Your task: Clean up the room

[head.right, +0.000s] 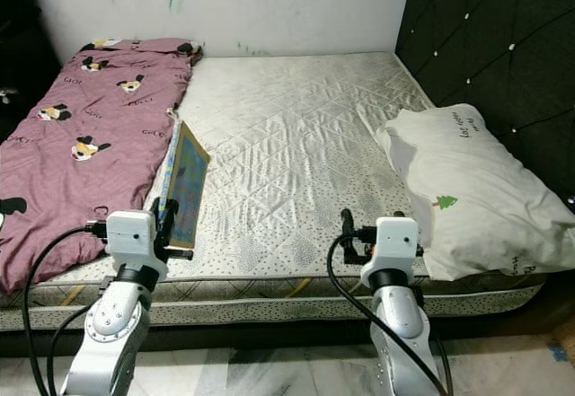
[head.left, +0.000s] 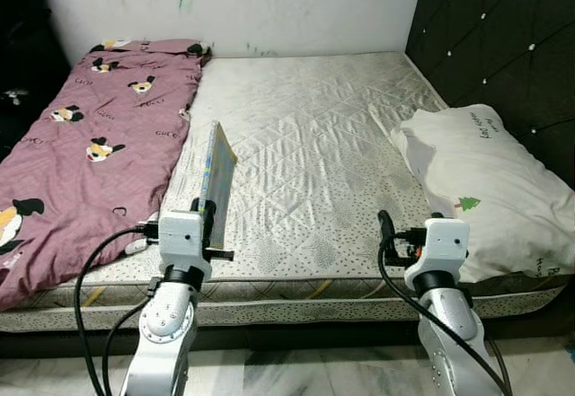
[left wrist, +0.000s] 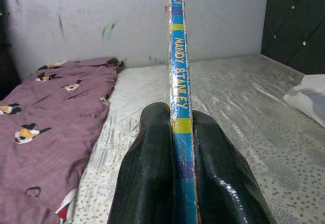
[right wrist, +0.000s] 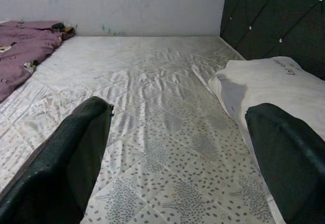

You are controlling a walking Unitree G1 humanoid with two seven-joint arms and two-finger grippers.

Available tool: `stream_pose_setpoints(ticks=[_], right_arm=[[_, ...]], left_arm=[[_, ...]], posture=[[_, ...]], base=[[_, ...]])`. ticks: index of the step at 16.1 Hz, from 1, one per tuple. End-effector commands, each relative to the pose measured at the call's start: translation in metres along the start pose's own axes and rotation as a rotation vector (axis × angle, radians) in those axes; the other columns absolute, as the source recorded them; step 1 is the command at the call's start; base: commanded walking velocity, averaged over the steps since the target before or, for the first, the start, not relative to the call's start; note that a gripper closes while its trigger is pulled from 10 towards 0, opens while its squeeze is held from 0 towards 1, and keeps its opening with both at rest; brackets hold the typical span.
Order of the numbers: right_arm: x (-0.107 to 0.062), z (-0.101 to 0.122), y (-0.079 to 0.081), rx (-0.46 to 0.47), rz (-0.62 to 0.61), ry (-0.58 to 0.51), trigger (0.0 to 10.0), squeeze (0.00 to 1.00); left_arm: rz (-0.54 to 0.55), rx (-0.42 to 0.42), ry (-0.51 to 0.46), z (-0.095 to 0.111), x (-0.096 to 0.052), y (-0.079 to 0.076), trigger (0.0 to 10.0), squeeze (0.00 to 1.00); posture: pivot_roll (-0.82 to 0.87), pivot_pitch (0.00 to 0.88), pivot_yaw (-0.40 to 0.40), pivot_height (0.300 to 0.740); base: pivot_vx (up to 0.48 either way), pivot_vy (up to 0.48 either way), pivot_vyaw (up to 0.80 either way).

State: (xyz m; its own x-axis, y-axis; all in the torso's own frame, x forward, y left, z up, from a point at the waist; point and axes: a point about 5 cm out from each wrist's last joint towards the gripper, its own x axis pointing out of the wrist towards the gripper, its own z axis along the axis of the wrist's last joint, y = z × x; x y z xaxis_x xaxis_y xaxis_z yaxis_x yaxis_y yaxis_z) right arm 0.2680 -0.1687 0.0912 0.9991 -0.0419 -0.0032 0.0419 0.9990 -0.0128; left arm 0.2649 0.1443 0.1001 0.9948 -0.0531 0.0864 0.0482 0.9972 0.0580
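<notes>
A thin children's book (head.left: 216,176) with a blue spine (left wrist: 179,76) stands on edge above the near left part of the mattress (head.left: 305,136). My left gripper (head.left: 205,221) is shut on its lower end, both black fingers (left wrist: 147,168) pressed against the covers. Over the near right part of the bed my right gripper (head.left: 384,230) is open, nothing between its fingers (right wrist: 76,153). A white pillow (head.left: 481,180) lies just to its right.
A purple blanket (head.left: 85,145) with cartoon prints covers the bed's left side. A black padded headboard (head.left: 503,46) rises on the right, a marked white wall (head.left: 234,5) behind. Pale tiled floor (head.left: 296,374) lies below the mattress edge.
</notes>
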Motion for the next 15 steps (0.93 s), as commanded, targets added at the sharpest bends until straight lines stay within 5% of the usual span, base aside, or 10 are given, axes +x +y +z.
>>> stream_pose_setpoints(ticks=[1, 6, 15], right_arm=[[0.0027, 0.0048, 0.0036, 0.007, 0.007, -0.018, 10.0, 0.00], [0.0054, 0.0035, 0.0058, 0.009, 0.018, -0.014, 10.0, 0.00], [0.0104, 0.0038, 0.0105, -0.002, 0.042, -0.014, 10.0, 0.00]], left_arm=[[0.014, 0.019, -0.038, 0.0063, 0.0019, 0.0045, 10.0, 0.00], [0.010, 0.018, -0.016, 0.0022, -0.0054, 0.0038, 10.0, 0.00], [0.008, 0.003, -0.017, 0.0028, -0.0028, 0.0007, 10.0, 0.00]], posture=[[-0.07, 0.000, 0.047, 0.740], [-0.05, 0.000, 0.033, 0.740], [-0.04, 0.000, 0.014, 0.740]], base=[[0.000, 0.000, 0.00], [0.000, 0.000, -0.68], [0.000, 0.000, 0.00]])
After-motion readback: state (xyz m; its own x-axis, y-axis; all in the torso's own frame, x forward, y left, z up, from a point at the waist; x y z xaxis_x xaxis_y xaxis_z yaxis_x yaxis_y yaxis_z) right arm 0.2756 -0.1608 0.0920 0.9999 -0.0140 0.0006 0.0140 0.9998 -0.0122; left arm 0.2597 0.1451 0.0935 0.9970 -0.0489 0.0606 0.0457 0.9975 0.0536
